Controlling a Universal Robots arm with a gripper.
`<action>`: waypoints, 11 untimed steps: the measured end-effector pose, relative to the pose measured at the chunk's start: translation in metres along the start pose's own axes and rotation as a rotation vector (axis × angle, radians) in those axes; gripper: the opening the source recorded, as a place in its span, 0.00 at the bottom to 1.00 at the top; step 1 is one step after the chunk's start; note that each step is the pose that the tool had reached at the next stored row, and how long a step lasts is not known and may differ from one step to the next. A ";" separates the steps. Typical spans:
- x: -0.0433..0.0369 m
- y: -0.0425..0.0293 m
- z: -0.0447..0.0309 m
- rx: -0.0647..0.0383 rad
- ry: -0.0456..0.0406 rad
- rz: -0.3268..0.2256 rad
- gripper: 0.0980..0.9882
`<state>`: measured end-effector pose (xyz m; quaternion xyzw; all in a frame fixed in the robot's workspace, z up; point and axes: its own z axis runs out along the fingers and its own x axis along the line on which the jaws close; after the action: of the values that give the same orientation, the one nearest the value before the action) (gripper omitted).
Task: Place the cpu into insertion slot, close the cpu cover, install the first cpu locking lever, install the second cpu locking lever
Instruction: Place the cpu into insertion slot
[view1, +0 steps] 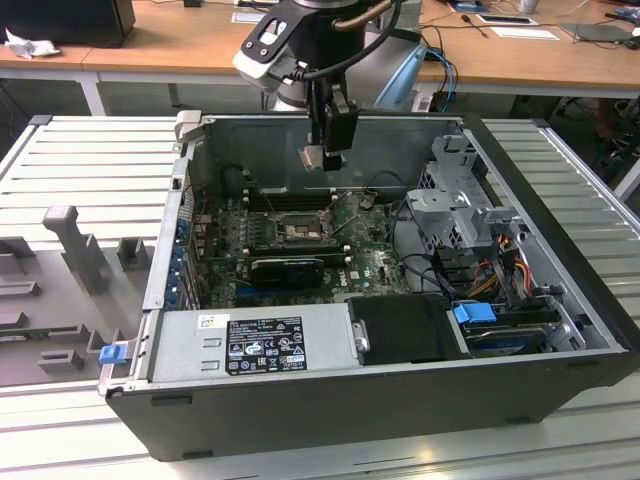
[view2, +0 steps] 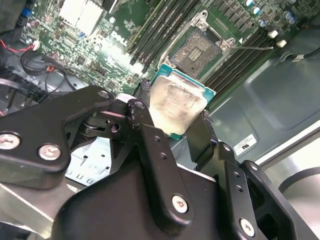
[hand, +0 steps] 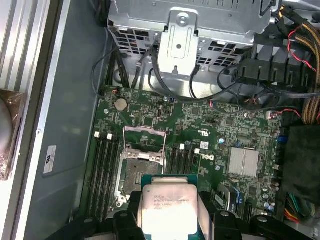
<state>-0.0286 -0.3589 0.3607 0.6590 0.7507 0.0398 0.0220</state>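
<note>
My gripper (view1: 324, 150) hangs above the open computer case, shut on the cpu (view1: 312, 158), a small square chip with a silvery top on a green edge. In both wrist views the cpu (view2: 180, 102) (hand: 167, 210) sits clamped between two black fingers (view2: 144, 92) (hand: 132, 204) of the gripper (view2: 175, 106) (hand: 169, 201). Below it on the green motherboard, well apart from the chip, lies the insertion slot (view1: 297, 232) (view2: 202, 50) (hand: 141, 175) with its dark pin field bare. The cpu cover (hand: 144, 131) (view2: 199, 21) stands raised at one edge of the socket. A thin wire lever (view2: 256, 47) sticks out beside the socket.
Long black RAM slots (hand: 102, 170) (view2: 155, 30) flank the socket. A black graphics card (view1: 288, 268) lies just in front of it. A metal drive cage (view1: 455, 200) (hand: 185, 30) with cables stands at the exterior view's right, and the power supply (view1: 250, 345) is at the front. Case walls surround the board.
</note>
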 end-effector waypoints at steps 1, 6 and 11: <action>0.0000 0.0000 0.0002 0.000 -0.0020 0.022 0.48; 0.0000 -0.0001 0.0015 -0.002 -0.0100 0.112 0.48; 0.0002 -0.0029 0.0044 -0.002 -0.0111 0.125 0.48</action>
<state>-0.0311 -0.3589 0.3561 0.7050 0.7078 0.0381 0.0242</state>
